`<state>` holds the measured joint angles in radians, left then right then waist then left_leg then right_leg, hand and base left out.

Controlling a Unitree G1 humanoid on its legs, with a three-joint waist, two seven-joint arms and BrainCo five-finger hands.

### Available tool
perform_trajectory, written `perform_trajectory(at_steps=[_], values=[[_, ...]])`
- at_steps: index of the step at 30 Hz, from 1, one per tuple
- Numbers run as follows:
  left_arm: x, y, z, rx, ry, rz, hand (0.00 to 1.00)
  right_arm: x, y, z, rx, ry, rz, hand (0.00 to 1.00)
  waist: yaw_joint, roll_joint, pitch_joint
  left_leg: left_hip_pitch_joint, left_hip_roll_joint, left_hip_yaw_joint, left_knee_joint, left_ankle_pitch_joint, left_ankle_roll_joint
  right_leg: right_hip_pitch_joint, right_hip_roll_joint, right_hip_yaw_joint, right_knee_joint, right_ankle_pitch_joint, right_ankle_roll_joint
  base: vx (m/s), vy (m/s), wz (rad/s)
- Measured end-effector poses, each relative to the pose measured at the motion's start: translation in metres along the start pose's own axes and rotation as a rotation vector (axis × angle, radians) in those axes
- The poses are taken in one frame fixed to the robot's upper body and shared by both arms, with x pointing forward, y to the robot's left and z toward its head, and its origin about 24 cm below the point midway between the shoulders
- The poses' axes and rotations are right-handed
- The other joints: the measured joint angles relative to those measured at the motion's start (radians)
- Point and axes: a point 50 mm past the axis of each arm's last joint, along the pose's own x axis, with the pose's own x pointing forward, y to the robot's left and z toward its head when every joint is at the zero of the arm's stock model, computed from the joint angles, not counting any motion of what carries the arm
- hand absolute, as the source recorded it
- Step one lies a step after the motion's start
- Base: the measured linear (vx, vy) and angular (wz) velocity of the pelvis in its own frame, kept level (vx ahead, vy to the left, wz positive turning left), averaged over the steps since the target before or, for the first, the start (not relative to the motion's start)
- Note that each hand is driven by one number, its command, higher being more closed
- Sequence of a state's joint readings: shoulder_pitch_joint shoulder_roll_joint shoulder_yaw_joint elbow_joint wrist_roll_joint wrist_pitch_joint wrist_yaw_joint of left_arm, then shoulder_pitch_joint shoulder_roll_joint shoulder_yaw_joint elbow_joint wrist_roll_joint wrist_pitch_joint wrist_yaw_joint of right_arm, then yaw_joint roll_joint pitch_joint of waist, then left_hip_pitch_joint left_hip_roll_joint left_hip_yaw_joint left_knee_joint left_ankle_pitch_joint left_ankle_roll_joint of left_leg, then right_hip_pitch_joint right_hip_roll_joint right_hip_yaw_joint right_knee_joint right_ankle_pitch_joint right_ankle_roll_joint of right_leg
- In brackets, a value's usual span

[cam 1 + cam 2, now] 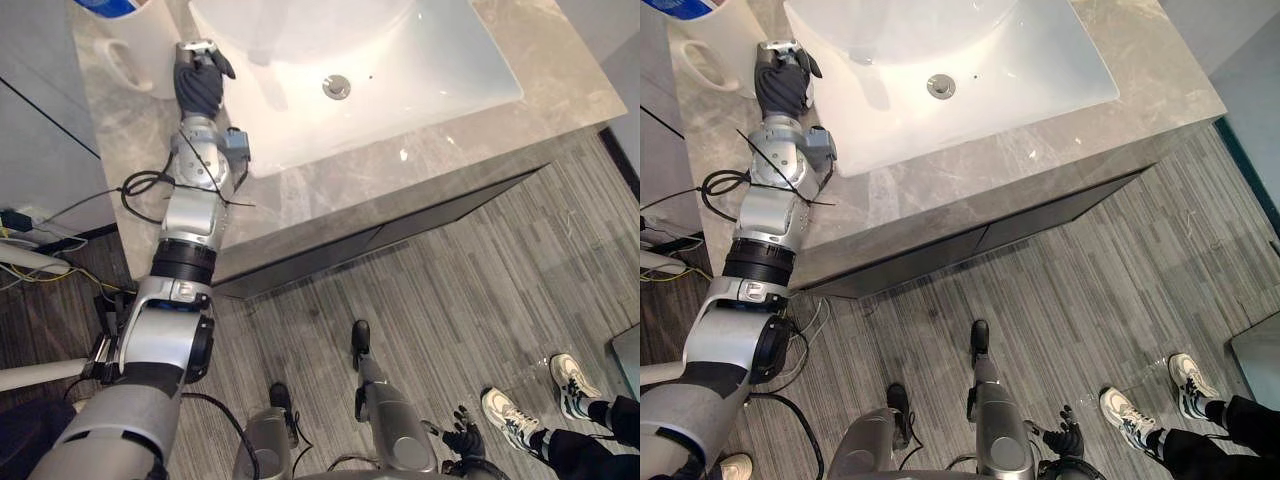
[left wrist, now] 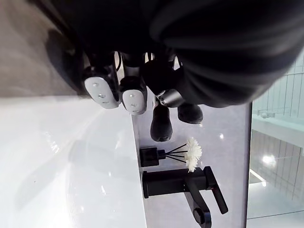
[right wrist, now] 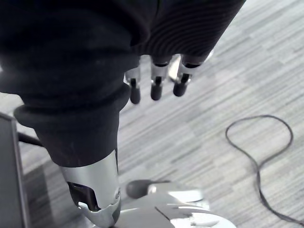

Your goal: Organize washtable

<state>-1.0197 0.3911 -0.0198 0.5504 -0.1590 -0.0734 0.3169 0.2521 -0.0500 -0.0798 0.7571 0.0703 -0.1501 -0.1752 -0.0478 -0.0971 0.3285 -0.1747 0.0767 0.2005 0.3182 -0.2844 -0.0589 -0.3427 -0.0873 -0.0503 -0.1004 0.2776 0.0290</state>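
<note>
The left hand [image 1: 200, 80] sits on the narrow counter [image 1: 330, 190] strip between mug [image 1: 148, 50] and sink [image 1: 430, 60] rim, hemmed in on both sides. Beyond it stand a faucet [image 2: 175, 183] and diffuser [image 2: 149, 156]. The basin offers open room.

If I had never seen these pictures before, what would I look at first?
Probably the long silver arm stretching up onto the grey counter. Its left robot hand is at the edge of the big white sink, right beside a white mug. After that, you would likely spot the black faucet next to the sink, and a person's white sneakers on the striped floor at the lower right.
</note>
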Motion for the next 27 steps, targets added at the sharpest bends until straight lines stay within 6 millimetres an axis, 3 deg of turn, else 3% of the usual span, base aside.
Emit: perform_trajectory(at_steps=[7,17,22,27], values=[[0.019,0.008,0.017,0.041,-0.022,0.039,1.0,-0.002,0.001,0.004,0.008,-0.025,0.006,0.0,0.002,-0.003,0.03,-0.036,0.024,0.008,0.06,-0.023,-0.007,-0.014,0.014,0.006,0.0,0.007,-0.015,-0.05,0.043,-0.06],[0.023,0.013,0.025,0.054,-0.039,0.069,1.0,-0.007,-0.006,-0.002,-0.013,-0.03,0.003,0.0,0.012,0.0,0.033,-0.063,0.048,0.013,0.098,-0.033,-0.016,-0.03,0.03,0.006,0.0,0.012,-0.024,-0.06,0.031,-0.03],[0.01,0.024,0.034,0.047,-0.123,0.07,1.0,-0.009,-0.007,-0.003,-0.012,-0.032,0.0,0.0,0.011,0.013,0.041,-0.063,0.051,0.008,0.098,-0.033,-0.016,-0.026,0.032,0.001,0.0,0.012,-0.024,-0.04,0.031,0.02],[-0.014,0.038,0.023,0.071,-0.145,0.051,1.0,-0.009,-0.01,-0.004,-0.02,-0.027,-0.006,0.0,0.035,0.028,0.042,-0.061,0.052,-0.001,0.099,-0.033,-0.016,-0.018,0.033,-0.006,0.0,0.012,-0.025,-0.05,0.038,0.05]])
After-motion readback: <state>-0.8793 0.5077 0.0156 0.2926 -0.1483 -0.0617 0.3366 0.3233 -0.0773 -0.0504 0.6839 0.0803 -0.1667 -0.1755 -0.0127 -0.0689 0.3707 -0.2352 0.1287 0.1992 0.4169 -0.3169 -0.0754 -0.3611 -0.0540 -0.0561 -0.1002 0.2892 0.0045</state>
